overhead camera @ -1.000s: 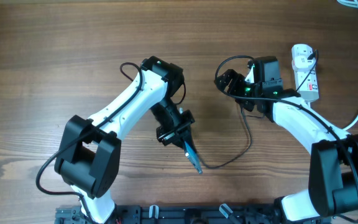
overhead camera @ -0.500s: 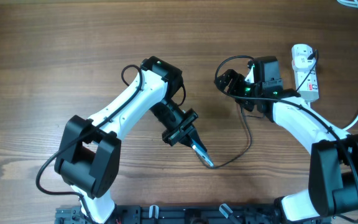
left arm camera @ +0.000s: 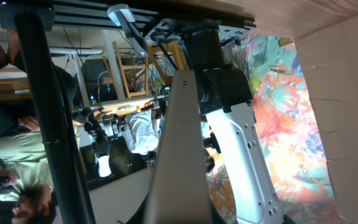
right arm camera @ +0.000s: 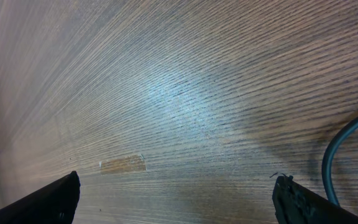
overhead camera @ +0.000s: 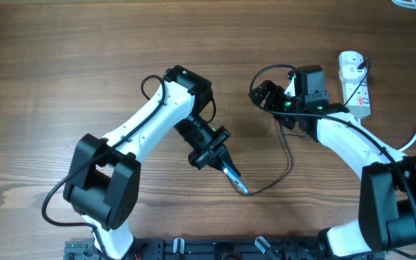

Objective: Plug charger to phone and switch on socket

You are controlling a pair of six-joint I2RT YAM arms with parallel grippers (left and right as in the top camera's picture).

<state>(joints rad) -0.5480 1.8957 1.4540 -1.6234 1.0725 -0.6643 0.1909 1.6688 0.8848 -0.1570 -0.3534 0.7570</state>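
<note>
Jaws of my left gripper (overhead camera: 224, 170) clamp the phone (overhead camera: 237, 183) edge-up, charger (overhead camera: 290, 160) cable lying on the table below it; right gripper (right arm camera: 176, 190) gapes empty. I'd hold steady, pushing straight, not tugging cable.

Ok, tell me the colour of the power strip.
The power strip is white; the overhead view shows it best.
</note>
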